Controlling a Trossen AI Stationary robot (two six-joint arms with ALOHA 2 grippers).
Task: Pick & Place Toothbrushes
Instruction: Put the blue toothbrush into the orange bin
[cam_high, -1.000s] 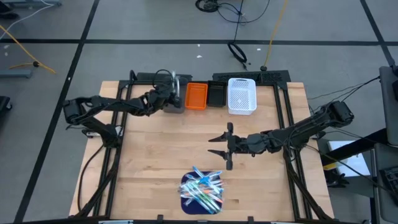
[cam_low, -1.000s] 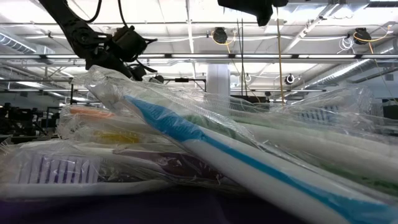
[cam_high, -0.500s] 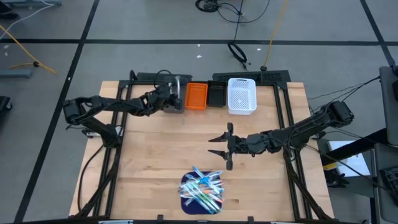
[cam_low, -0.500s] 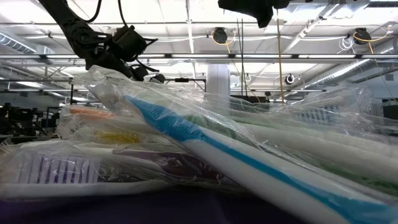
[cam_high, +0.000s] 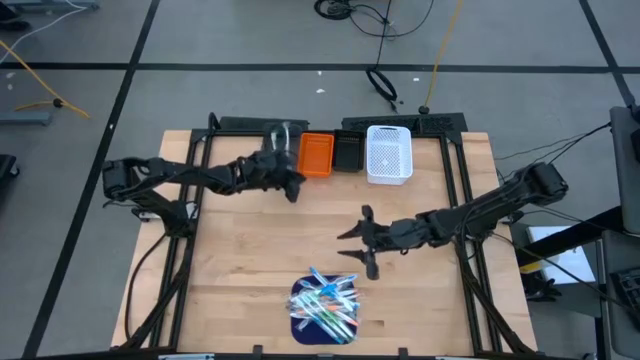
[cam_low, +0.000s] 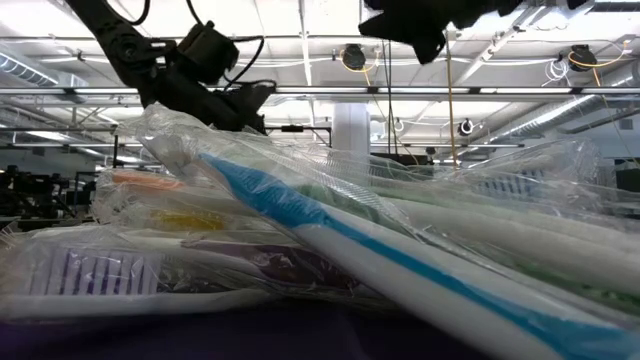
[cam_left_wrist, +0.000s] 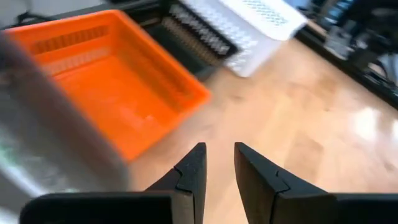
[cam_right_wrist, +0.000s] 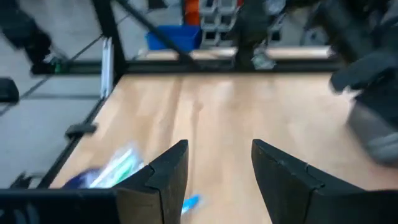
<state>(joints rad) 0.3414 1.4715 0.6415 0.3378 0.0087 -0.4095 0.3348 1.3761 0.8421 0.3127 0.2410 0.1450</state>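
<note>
The toothbrushes (cam_high: 325, 305), thin sticks in white, green and blue inside clear wrappers, lie heaped on a dark blue mat near the table's near edge. They fill the low view (cam_low: 330, 240) and show in the right wrist view (cam_right_wrist: 118, 168). My right gripper (cam_high: 354, 246) (cam_right_wrist: 217, 168) hangs open over bare wood, just beyond the heap toward the far edge. My left gripper (cam_high: 292, 187) (cam_left_wrist: 219, 168) is narrowly open with nothing between its fingers. It is above the wood just in front of the grey bin (cam_high: 279, 142) and the orange bin (cam_high: 316, 155).
Four small bins stand in a row at the far edge: grey, orange (cam_left_wrist: 106, 81), black (cam_high: 348, 152) and white (cam_high: 389, 153). Bare wooden table (cam_high: 250, 250) lies between the bins and the heap. Metal frame rails run along the table's sides.
My left gripper has drawn back from the grey bin, moving toward the near edge and a little to the right, out over the bare wood. My right gripper has shifted slightly toward the near edge, closer to the heap of toothbrushes, and has turned a little.
</note>
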